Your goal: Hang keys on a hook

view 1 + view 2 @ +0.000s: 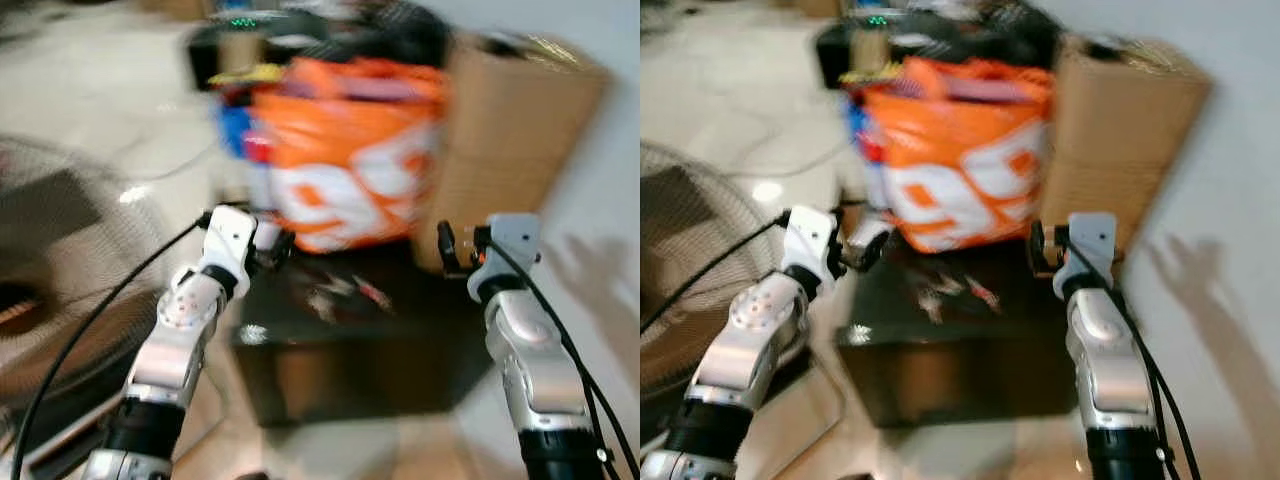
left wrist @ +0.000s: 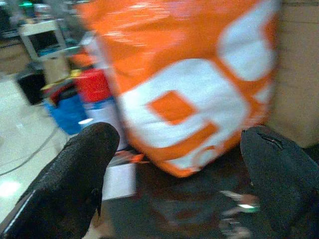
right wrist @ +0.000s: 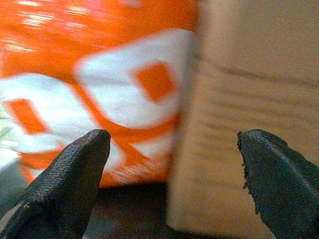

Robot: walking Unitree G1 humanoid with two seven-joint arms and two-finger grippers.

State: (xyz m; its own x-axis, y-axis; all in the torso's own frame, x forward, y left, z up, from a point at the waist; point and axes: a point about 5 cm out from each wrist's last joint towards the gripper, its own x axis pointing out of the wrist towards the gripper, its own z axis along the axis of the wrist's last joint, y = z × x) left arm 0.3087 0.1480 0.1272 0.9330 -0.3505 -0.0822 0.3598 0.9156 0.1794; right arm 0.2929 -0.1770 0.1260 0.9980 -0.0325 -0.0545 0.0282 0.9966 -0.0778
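Item 1. Left tool (image 1: 283, 243): raised at about 9 o'clock of the head view's centre, over the left edge of the dark worktop (image 1: 350, 370). In its wrist view both black fingers (image 2: 70, 174) stand wide apart with nothing between them: empty and spread.

Item 2. Right tool (image 1: 448, 245): raised at about 3 o'clock, near the worktop's far right corner. Fingers (image 3: 65, 179) likewise spread, holding nothing, aimed at the seam between the orange bag and the box.

Item 3. Keys (image 1: 340, 292): a small, blurred cluster with reddish and pale parts, lying on the worktop top between the two tools, just in front of the orange bag. Judged to be the keys; detail too smeared to confirm. Also visible low in the left wrist view (image 2: 239, 206).

Item 4. Orange bag (image 1: 350, 150): orange with white markings, standing at the worktop's far edge, 12 o'clock.

Item 5. Cardboard box (image 1: 510, 130): at 1 to 2 o'clock, beside the bag, against the pale wall (image 1: 610, 220).

Item 6. Fan (image 1: 60, 290): wire guard at 9 o'clock, on the floor.

Item 7. Hook: none can be made out.

Handling note. All views are motion-blurred, so the step in hand reads as the approach to the pick. Advice: let the body settle before reaching; bring one tool down over the cluster with its fingers straddling it, close on the ring or bulkiest part, and keep clear of the bag's bulging front.
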